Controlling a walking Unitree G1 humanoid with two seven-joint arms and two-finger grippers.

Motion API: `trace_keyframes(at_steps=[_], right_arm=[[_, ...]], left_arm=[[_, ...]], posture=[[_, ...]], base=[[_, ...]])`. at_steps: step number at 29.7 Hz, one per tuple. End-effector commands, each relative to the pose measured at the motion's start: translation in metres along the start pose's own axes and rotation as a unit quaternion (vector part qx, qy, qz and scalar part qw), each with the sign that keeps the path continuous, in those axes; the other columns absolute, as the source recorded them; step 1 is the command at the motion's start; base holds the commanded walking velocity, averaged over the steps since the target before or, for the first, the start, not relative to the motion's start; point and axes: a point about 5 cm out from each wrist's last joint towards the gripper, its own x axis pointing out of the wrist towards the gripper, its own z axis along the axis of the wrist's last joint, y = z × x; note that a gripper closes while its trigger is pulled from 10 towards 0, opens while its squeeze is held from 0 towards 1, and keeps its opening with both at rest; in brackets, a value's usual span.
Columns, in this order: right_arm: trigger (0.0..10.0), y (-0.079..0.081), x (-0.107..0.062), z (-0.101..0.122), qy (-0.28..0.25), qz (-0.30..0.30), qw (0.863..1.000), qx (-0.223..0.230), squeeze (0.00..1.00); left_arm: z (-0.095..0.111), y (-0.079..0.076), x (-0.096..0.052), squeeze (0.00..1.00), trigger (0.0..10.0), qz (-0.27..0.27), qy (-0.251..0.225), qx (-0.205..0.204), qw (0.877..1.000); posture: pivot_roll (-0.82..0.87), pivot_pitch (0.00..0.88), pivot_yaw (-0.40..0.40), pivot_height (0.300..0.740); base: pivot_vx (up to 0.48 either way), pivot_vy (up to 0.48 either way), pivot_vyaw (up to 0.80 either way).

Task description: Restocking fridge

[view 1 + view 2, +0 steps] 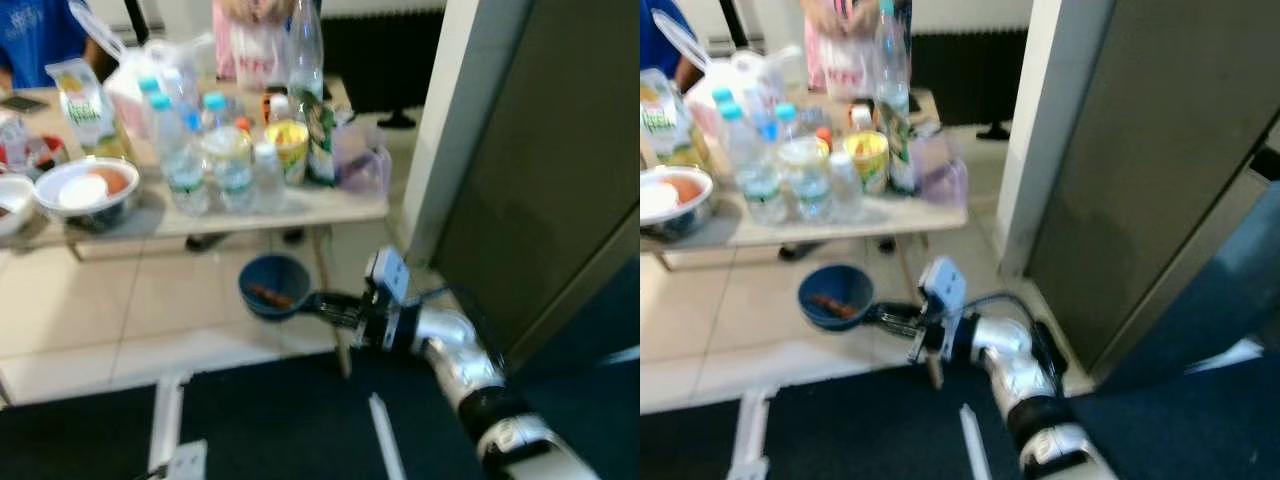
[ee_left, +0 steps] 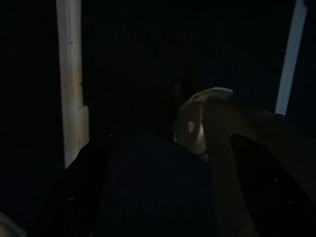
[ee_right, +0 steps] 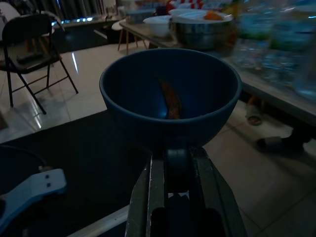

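Now | right tool [image 1: 322,303] pinches round blue bowl [image 1: 274,285] handle

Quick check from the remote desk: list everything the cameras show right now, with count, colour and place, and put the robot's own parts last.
Bowl: one, blue, held out over the tiled floor below the table edge; an orange-brown strip lies inside.
Table: one, pale top, ahead on the left.
Water bottles: several, clear with blue caps, clustered on the table; blur hides the exact count.
Tall bottle: one, clear glass, at the back of the table.
Yellow cup: one, beside the bottles.
Metal bowl: one, silver, holding white and orange food, at the table's left.
Fridge: one, grey, on the right.
Folding chair: one, black, in the right wrist view.
Person: blue sleeve, behind the table.
Right claw: shut on the bowl's handle.
Left claw: too dark to judge.
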Motion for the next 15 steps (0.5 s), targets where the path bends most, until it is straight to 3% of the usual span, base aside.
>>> trace_keyframes(at_steps=[1,15], right_arm=[[10.0,-0.0028,-0.0045,-0.0018,0.003,-0.011,1.000,0.000,0.00],[10.0,-0.0107,-0.0087,0.0007,0.000,-0.039,0.999,0.001,0.00]], left_arm=[[-0.0069,0.0027,-0.0013,0.00,10.0,0.004,0.011,-0.002,1.000],[-0.0061,0.0020,-0.0010,0.00,10.0,0.004,0.011,-0.001,1.000]], posture=[[-0.01,0.000,0.028,0.740],[-0.02,0.000,0.028,0.740]], base=[[0.000,-0.472,0.00],[0.000,-0.472,0.00]])
